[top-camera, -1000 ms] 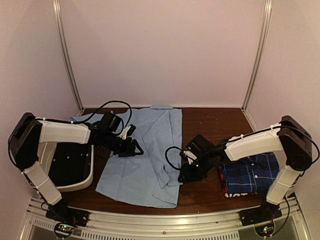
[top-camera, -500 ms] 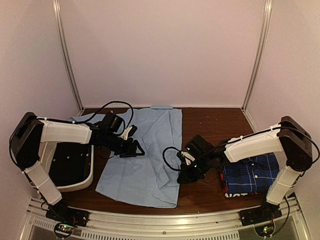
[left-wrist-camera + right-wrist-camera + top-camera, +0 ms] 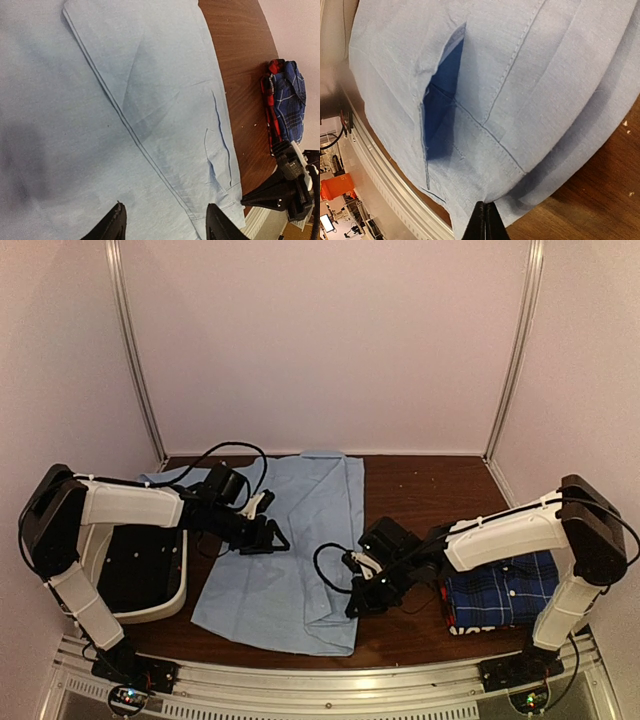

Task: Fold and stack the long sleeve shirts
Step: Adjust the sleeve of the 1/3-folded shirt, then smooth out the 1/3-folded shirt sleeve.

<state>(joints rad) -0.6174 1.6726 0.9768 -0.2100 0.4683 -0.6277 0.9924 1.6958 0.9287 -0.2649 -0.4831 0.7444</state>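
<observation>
while the blue shirt (image 3: 285, 570) lies flat, a bin (image 3: 168, 608) sits beside

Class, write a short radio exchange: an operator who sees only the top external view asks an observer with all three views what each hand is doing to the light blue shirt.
Operator: Has the right hand closed on the plain light blue cloth button-up shirt?
Observer: Yes. The right wrist view shows its fingertips shut together on the shirt's edge, beside an open slit in the cloth.
Operator: Is the left hand gripping too?
Observer: No. The left wrist view shows its fingers spread apart, pinching nothing.
</observation>
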